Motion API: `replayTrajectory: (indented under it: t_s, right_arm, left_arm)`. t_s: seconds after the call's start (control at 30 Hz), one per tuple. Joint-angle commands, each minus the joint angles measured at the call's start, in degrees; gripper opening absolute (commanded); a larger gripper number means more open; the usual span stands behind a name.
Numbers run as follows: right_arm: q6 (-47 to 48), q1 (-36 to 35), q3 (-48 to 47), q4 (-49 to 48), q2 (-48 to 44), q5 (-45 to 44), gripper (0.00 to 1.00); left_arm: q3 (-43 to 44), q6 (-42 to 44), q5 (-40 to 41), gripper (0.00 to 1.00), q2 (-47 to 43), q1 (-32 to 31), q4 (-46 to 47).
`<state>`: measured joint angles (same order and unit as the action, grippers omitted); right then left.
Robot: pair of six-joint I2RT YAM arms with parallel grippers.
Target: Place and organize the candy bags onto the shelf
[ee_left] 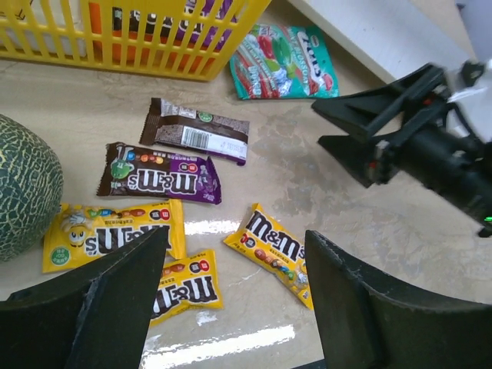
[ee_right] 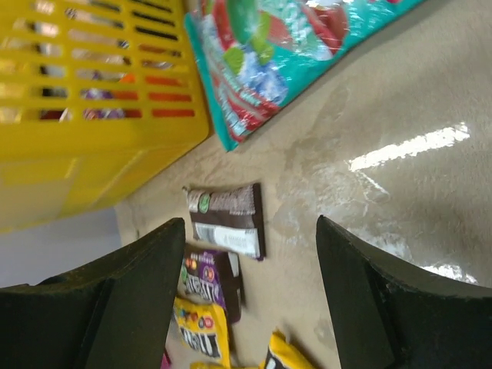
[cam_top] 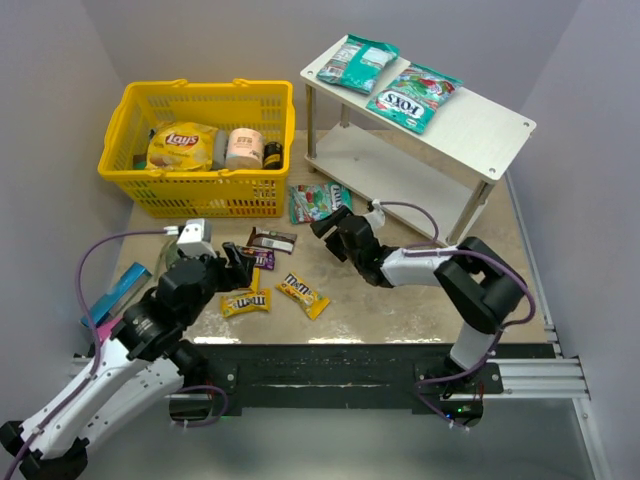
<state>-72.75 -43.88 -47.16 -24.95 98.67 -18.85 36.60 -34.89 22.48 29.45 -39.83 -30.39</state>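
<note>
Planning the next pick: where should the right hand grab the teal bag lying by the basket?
Probably pinch the teal bag along its near edge, the one facing the arms, coming down from above on that side. It lies flat, so only a thin edge offers a pinch; the basket crowds its left end. The open right hand hovers off that near edge.
</note>
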Motion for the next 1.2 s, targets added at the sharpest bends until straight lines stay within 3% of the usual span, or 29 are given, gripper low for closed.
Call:
replayTrajectory:
  t_s: [0.0, 0.07, 0.2, 0.33, 0.5, 1.17]
  right_arm:
    - [-13.80, -0.24, -1.98, -9.68, 2.84, -9.34, 0.72]
    - [-14.18, -0.24, -3.28, -8.98, 2.93, -12.42, 0.72]
    - [-19.00, -0.24, -12.42, 5.25, 5.20, -18.22, 0.73]
    - [-25.06, -0.07, -14.27, 5.61, 8.01, -20.26, 0.73]
    - [-28.58, 0.11, -19.81, 13.95, 10.75, -20.87, 0.73]
    - [-33.86, 1.25, -26.06, 19.59, 23.23, -20.00, 0.67]
  left_arm:
    - [-0.82, -1.22, -0.94, 0.78, -5.89, -0.24, -0.11]
    - [-2.49, -1.32, -2.08, 0.79, -8.43, -0.24, 1.12]
    - [-2.32, -1.76, -1.30, 0.79, -10.03, -0.24, 0.78]
    - [-2.50, -1.49, -2.61, 0.79, -10.82, -0.33, 1.30]
    - [-2.50, -1.49, -3.06, 0.80, -10.82, -0.24, 1.39]
    - [-2.15, -2.81, 0.72, 0.80, -12.13, -0.24, -0.20]
